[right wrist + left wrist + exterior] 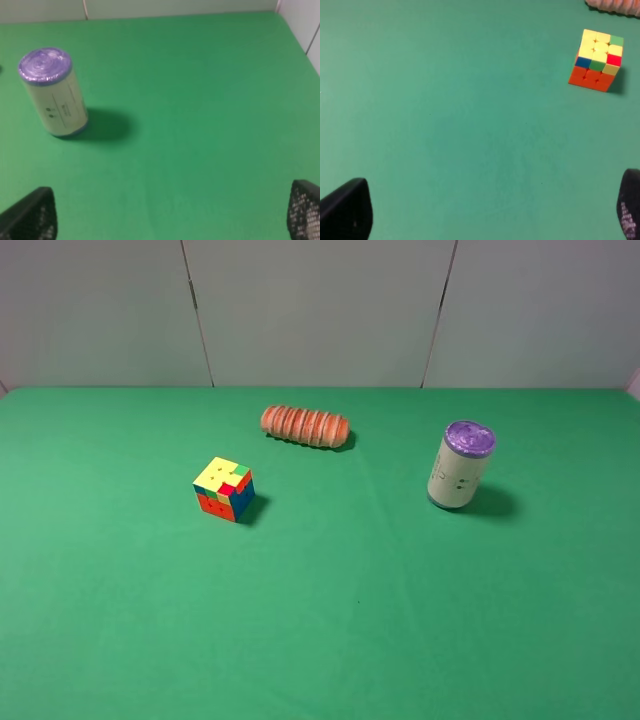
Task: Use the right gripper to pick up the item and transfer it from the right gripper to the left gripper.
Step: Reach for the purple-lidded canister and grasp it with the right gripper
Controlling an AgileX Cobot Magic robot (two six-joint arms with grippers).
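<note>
Exterior high view is showing the can (460, 466) standing upright on the table (330, 620), right of the orange roll (305, 426), well apart. Right pincer (172, 217) is gaping wide, empty; left pincer (492, 212) likewise. Can is looking rigid, light, smooth, so I'm suggesting a mid-wall grip.

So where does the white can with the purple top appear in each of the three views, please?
Exterior high: the can stands upright on the right side, right of the orange roll.
Left wrist: not in it; the puzzle cube shows there instead.
Right wrist: upright, ahead of the open right gripper, nearer one finger.
Shared landmark: the green table cover.
</note>
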